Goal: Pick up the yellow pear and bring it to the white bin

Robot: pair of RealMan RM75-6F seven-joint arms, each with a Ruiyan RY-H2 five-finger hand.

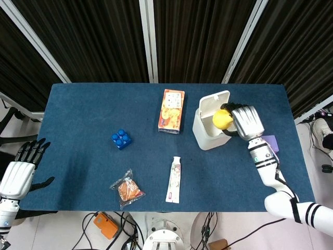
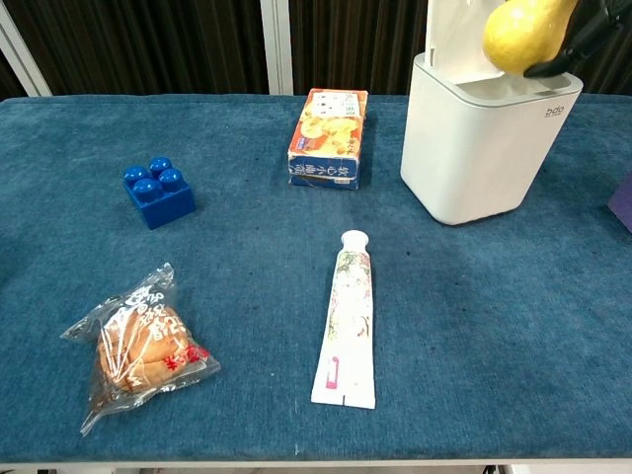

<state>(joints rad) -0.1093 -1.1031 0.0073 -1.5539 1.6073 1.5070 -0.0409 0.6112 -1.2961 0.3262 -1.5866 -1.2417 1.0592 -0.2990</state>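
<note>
My right hand [image 1: 245, 121] grips the yellow pear [image 1: 222, 119] and holds it just above the open mouth of the white bin [image 1: 208, 136]. In the chest view the pear [image 2: 523, 34] hangs over the bin's rim [image 2: 474, 148], with dark fingers [image 2: 590, 32] wrapped round its right side. The bin's lid stands flipped up behind. My left hand [image 1: 20, 169] hovers off the table's left front corner, fingers spread and nothing in it.
On the blue table lie a blue brick [image 1: 120, 139], an orange snack box [image 1: 171, 110], a toothpaste tube [image 1: 174, 179], a wrapped pastry [image 1: 126, 189] and a purple cube [image 1: 269, 141] partly behind my right arm.
</note>
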